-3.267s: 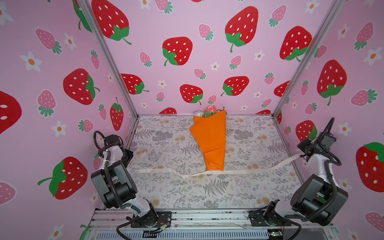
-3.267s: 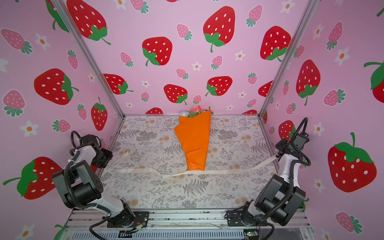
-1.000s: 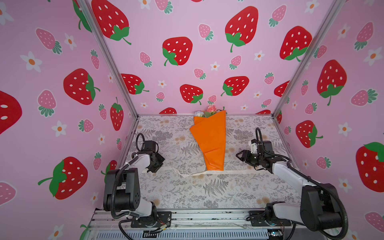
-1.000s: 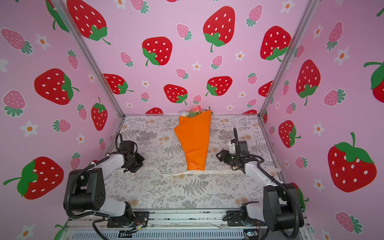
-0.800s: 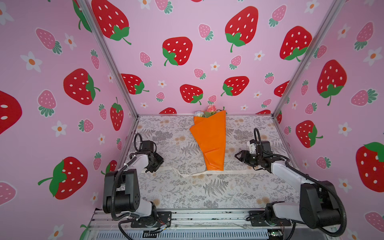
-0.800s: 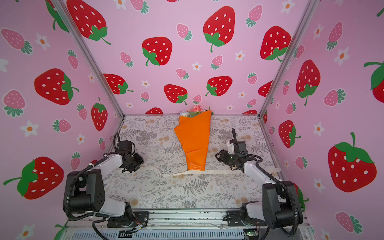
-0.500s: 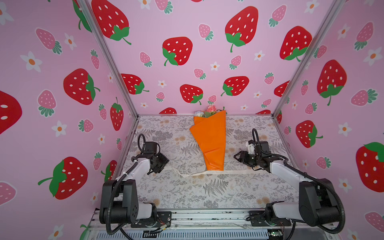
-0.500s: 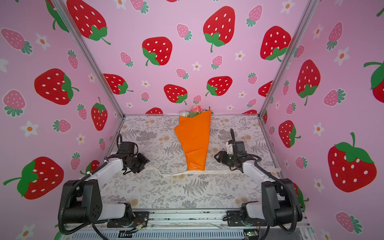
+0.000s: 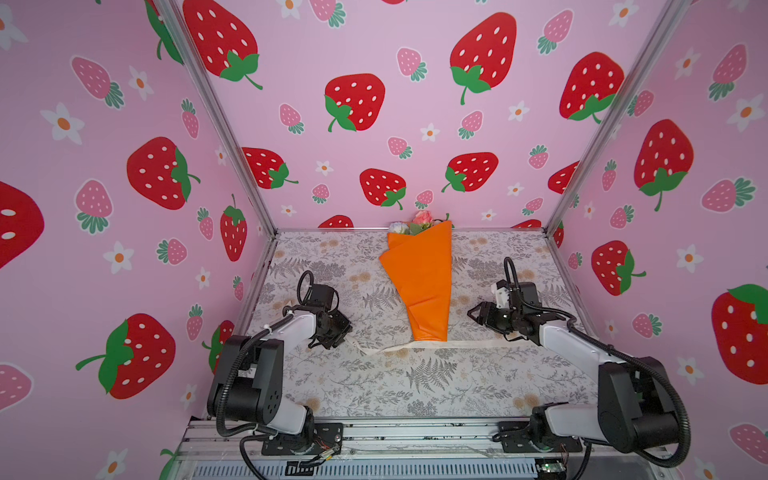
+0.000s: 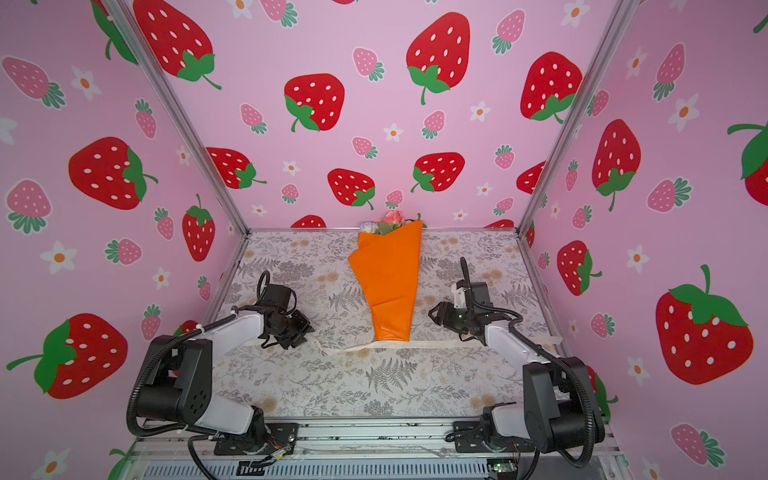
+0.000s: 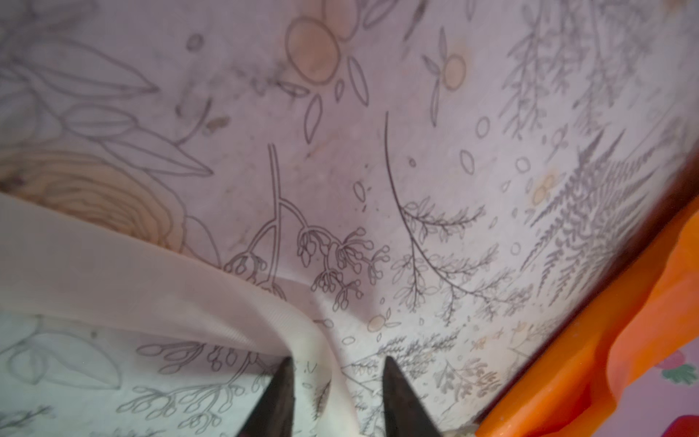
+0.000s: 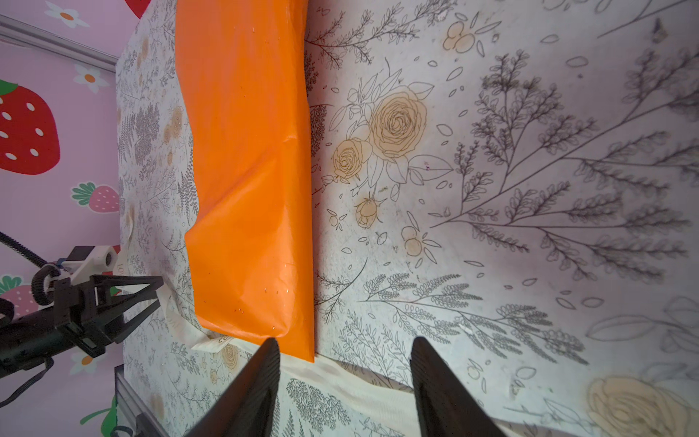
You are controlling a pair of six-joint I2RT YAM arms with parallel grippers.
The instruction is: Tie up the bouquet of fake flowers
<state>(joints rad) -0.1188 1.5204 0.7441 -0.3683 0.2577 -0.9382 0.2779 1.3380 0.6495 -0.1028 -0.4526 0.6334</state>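
Bouquet — lies flat on the table, flower heads at the far end, stems hidden inside a cone of orange paper. It is not tied yet. The ribbon lies on the table across the bouquet's narrow stem end, seemingly under its tip, with a tail running off to each side.

Left gripper — left of the bouquet's stem end, down near the table. Its jaws are apart, and the ribbon tail rises on edge between them; I see no pinch. Right gripper — right of the stem end, over the other tail. Its jaws are wide apart and hold nothing.

Step in hand, as I read it: take one tail in each gripper.

To do it well:
- Left: close squarely on the flat of the band, not its edge, or it may twist out.
- Right: go down until the jaws straddle the ribbon at the table; a flat band is hard to catch from above.
- Grip near the bouquet, but leave enough tail to cross over.
- Lift both sides evenly. A pull on one side would likely slide the ribbon out from under the bouquet.
- Keep the jaws off the paper, which looks easy to crease.
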